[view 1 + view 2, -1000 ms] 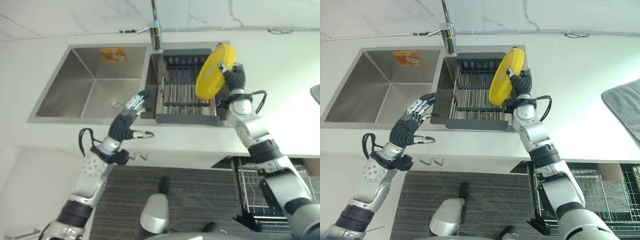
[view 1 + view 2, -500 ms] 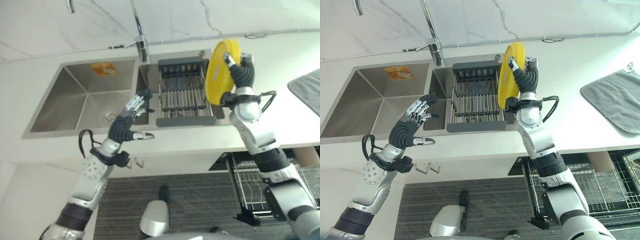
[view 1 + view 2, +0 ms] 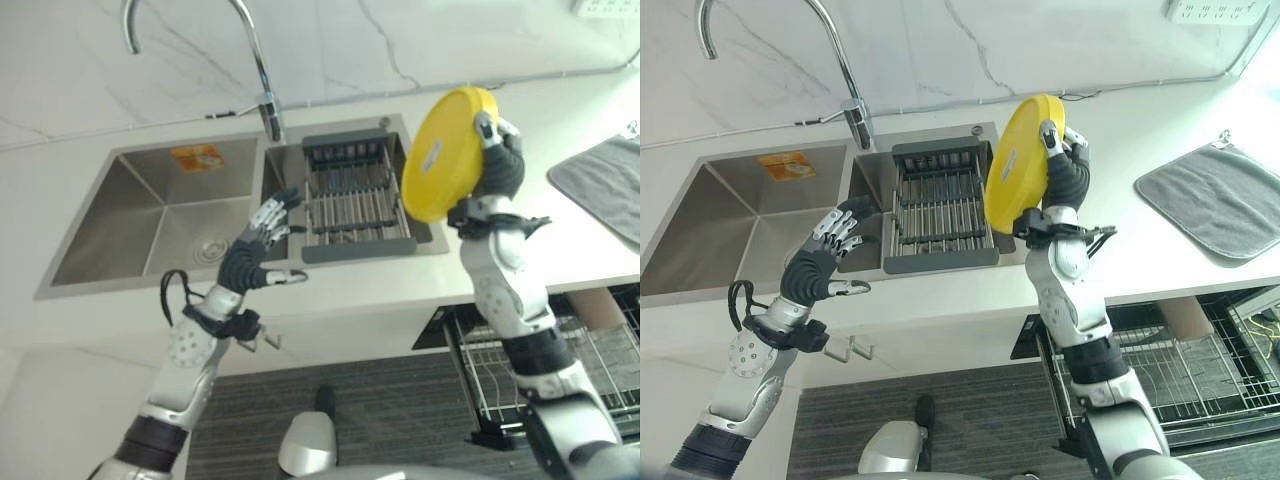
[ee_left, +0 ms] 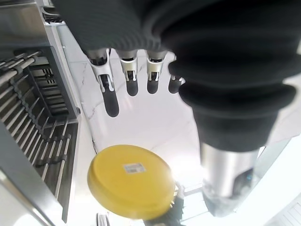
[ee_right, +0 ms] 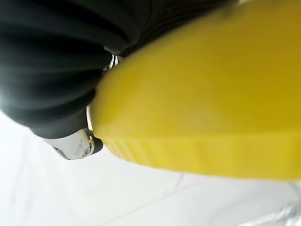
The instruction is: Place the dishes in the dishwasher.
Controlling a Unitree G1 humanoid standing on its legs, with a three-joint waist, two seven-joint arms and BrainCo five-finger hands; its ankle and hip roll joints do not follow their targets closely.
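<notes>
From the left eye view we see our right hand [image 3: 497,160] pinching a yellow plate [image 3: 443,152] by its rim, holding it on edge in the air above the worktop [image 3: 560,235], just off the right edge of the drying rack [image 3: 355,200] that sits in the sink [image 3: 150,215]. Our left hand [image 3: 262,235] hangs with fingers spread and empty over the sink's front edge. To do this step well, we judge that we should keep the pinch firm and swing the plate down toward the wire dishwasher basket [image 3: 545,365] under the worktop, keeping it on edge so it can slip between the prongs

From the right eye view the basket [image 3: 1200,355] runs off the right edge, so we cannot tell which slots are free. A grey mat [image 3: 1215,200] lies near the worktop's right end, and the tap [image 3: 840,75] stands behind the sink

From the left wrist view the left hand's fingers [image 4: 109,94] are straight and apart, holding nothing, with the plate [image 4: 130,181] far beyond them

From the right wrist view the plate [image 5: 211,108] sits hard against the hand's dark cover; the fingers on its far face are hidden, so how deep the grip goes is unclear
</notes>
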